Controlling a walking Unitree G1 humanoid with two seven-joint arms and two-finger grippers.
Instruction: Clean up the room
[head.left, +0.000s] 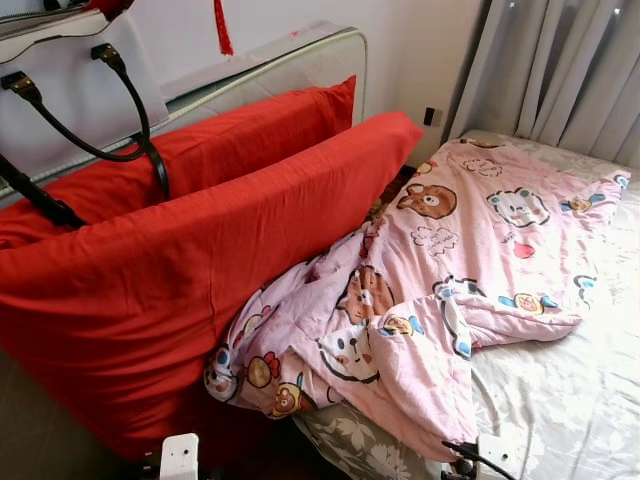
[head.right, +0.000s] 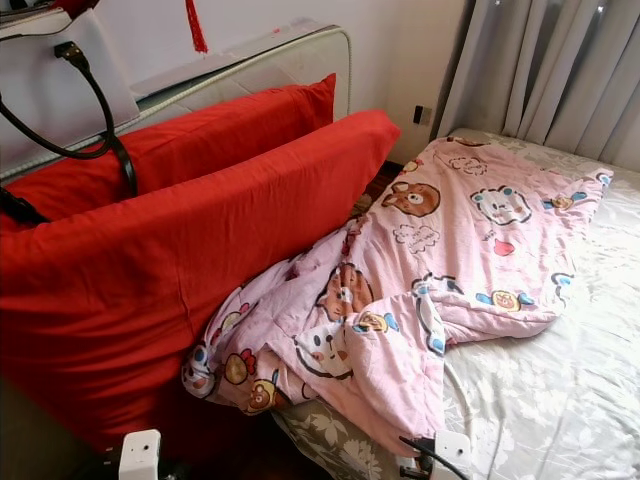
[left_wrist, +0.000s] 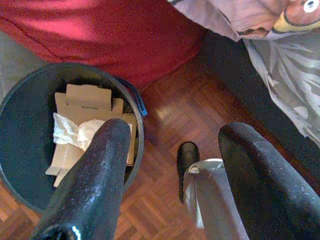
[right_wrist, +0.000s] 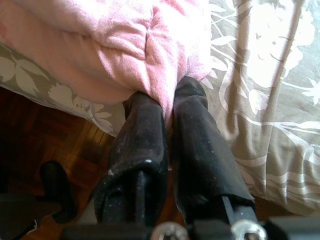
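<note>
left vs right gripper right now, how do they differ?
Left gripper: fingers spread apart with nothing between them. Right gripper: fingers closed together, pinching a fold of the pink blanket.
The left gripper hangs over the wood floor beside the dark bin holding cardboard and paper; the right gripper is at the edge of the bed, over the floral sheet.
Shared: both have two long black fingers.
</note>
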